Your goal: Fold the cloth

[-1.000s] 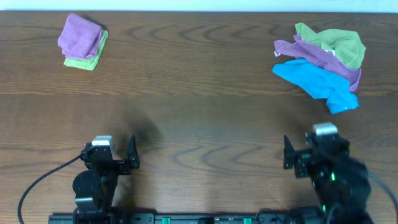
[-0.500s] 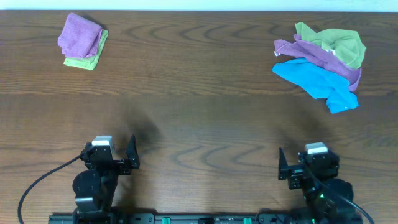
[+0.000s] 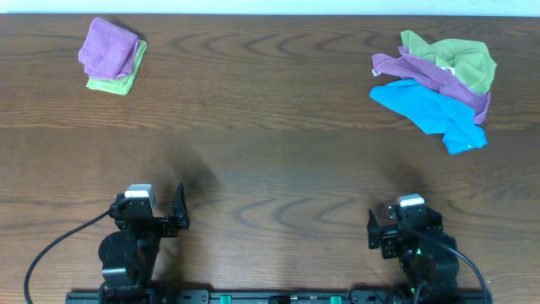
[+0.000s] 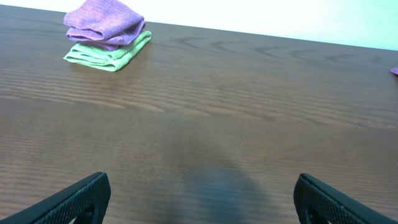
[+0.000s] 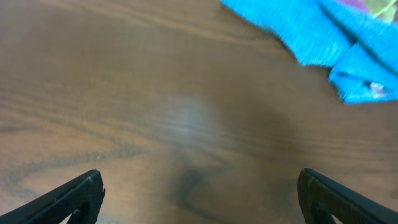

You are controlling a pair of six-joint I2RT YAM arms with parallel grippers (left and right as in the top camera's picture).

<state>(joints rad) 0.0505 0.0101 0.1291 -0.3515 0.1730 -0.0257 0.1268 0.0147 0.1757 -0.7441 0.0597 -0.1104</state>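
Observation:
A heap of unfolded cloths lies at the table's far right: a blue cloth (image 3: 430, 114) in front, a purple cloth (image 3: 439, 80) over it and a green cloth (image 3: 460, 61) behind. The blue cloth also shows at the top of the right wrist view (image 5: 323, 37). Two folded cloths are stacked at the far left, purple (image 3: 110, 49) on green (image 3: 118, 82), also in the left wrist view (image 4: 107, 22). My left gripper (image 4: 202, 199) is open and empty near the front edge. My right gripper (image 5: 202, 196) is open and empty, well short of the heap.
The brown wooden table (image 3: 270, 143) fills the views. Both arm bases stand at the front edge, with a black cable (image 3: 46, 249) trailing at the front left.
My right arm has drawn back toward the front edge and a little to the left. The left arm and all cloths have not moved.

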